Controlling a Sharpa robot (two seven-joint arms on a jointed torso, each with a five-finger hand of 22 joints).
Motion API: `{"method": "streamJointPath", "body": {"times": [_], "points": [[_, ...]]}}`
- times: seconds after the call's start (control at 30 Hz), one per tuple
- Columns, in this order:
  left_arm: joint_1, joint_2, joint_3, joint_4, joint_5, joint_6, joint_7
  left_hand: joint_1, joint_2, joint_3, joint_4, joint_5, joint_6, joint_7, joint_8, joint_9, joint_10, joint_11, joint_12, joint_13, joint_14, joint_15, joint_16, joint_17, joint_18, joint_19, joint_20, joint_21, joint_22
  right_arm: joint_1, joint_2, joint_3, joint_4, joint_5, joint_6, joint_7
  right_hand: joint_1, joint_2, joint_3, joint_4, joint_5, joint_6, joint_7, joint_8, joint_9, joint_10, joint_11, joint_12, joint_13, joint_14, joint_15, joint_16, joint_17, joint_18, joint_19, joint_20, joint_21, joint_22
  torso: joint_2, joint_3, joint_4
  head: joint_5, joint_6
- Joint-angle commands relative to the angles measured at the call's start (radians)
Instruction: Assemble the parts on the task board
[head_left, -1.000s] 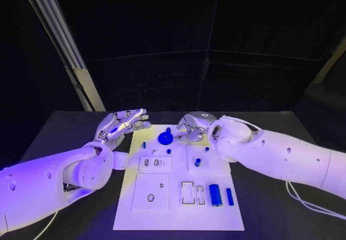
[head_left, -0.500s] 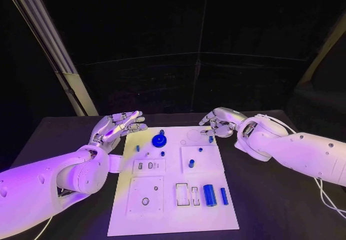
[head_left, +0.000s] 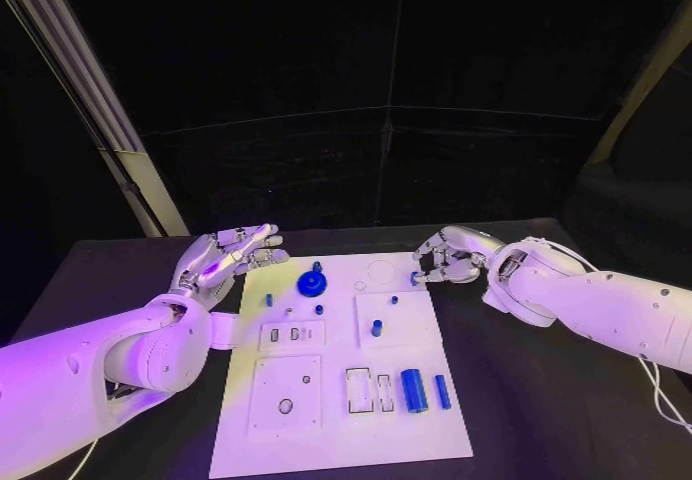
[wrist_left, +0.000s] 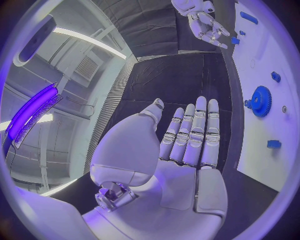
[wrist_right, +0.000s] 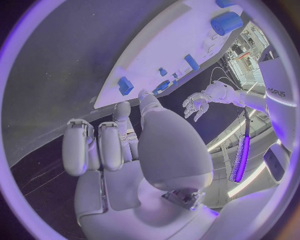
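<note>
From my station, starting at the left: my left robot hand (head_left: 224, 255) hovers just off the far-left corner of the task board (head_left: 339, 420), fingers straight and spread, holding nothing; the left wrist view confirms a flat, empty palm (wrist_left: 187, 145).

Moving onto the board, the blue gear (head_left: 312, 283) sits near the far edge, with a few small blue pegs (head_left: 375, 326) standing around the middle plates. Toward the near edge, right of centre, a thicker blue cylinder (head_left: 414, 390) lies on its side with a thinner blue pin (head_left: 443, 391) just beside it, next to two open rectangular slots (head_left: 369, 390).

At the right, my right robot hand (head_left: 447, 260) hovers at the board's far-right edge, fingers curled in toward a small blue block (head_left: 420, 279) there. The right wrist view shows that block (wrist_right: 125, 85) just beyond the fingertips (wrist_right: 145, 94); I cannot tell whether it is pinched or merely touched.

I judge these parts light, rigid plastic, smooth enough to slip or roll. The cylinder and pin should be taken across their middles with a fingertip pinch, kept level so they drop square into the slots. The gear wants a grip on its toothed rim. The small block leaves little to hold, so I would close on its opposite flat faces and go gently; a nudge could skate it off the board onto the bench (head_left: 548, 400).
</note>
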Motion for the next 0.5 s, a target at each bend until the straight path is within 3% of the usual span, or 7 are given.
{"method": "streamJointPath", "body": {"times": [0.03, 0.2, 0.37, 0.5], "points": [[0.001, 0.002, 0.001, -0.002, 0.001, 0.021, 0.006, -0.003, 0.006, -0.004, -0.005, 0.004, 0.003, 0.021, -0.006, 0.000, 0.005, 0.003, -0.004, -0.001, 0.008, 0.001, -0.006, -0.001, 0.015, 0.009, -0.001, -0.003, -0.001, -0.006, 0.002, 0.000, -0.003, 0.011, 0.025, 0.026, -0.014, -0.002, -0.011, 0.005, -0.003, -0.006, 0.001, -0.006, 0.001, -0.003, 0.000, -0.002, 0.000, 0.037, 0.000, -0.005, 0.000, -0.002, -0.007, 0.002, -0.005, -0.001, -0.001, -0.0027, 0.0028, -0.001, -0.004], [0.001, 0.003, 0.001, -0.005, 0.002, 0.021, 0.006, -0.003, 0.006, -0.004, -0.005, 0.004, 0.003, 0.021, -0.006, 0.000, 0.005, 0.003, -0.004, -0.001, 0.008, 0.001, -0.006, -0.001, 0.015, 0.009, -0.001, -0.003, -0.001, -0.015, 0.008, 0.000, -0.011, 0.011, 0.019, 0.030, -0.017, -0.002, -0.018, 0.009, -0.002, -0.006, 0.001, -0.005, 0.001, -0.002, 0.000, -0.001, 0.000, 0.037, 0.000, -0.004, 0.002, -0.002, -0.006, 0.002, -0.004, 0.000, -0.002, -0.0034, 0.0016, -0.003, -0.005], [0.001, 0.004, 0.001, -0.008, 0.002, 0.021, 0.005, -0.005, 0.006, -0.004, -0.004, 0.004, 0.004, 0.021, -0.006, 0.000, 0.005, 0.003, -0.005, -0.001, 0.008, 0.001, -0.007, -0.001, 0.015, 0.009, -0.001, -0.004, -0.001, -0.018, 0.018, 0.001, -0.025, 0.011, 0.014, 0.031, -0.015, 0.003, -0.019, 0.010, 0.001, -0.003, 0.000, -0.004, 0.002, 0.000, 0.000, 0.002, 0.003, 0.037, 0.000, -0.004, 0.003, -0.003, -0.006, 0.002, -0.004, 0.001, -0.003, -0.0052, 0.0062, -0.008, -0.007], [0.001, 0.004, 0.001, -0.009, 0.002, 0.021, 0.004, -0.005, 0.006, -0.004, -0.004, 0.004, 0.004, 0.021, -0.006, 0.000, 0.005, 0.003, -0.005, -0.001, 0.008, 0.001, -0.007, -0.001, 0.015, 0.009, -0.001, -0.004, -0.001, -0.019, 0.027, 0.001, -0.037, 0.011, 0.015, 0.029, -0.005, 0.013, -0.021, 0.010, 0.002, 0.005, -0.002, 0.000, 0.004, 0.003, -0.002, 0.005, 0.007, 0.038, -0.001, -0.004, 0.004, -0.003, -0.005, 0.001, -0.004, 0.002, -0.004, -0.0050, 0.0076, -0.004, -0.010]]}}
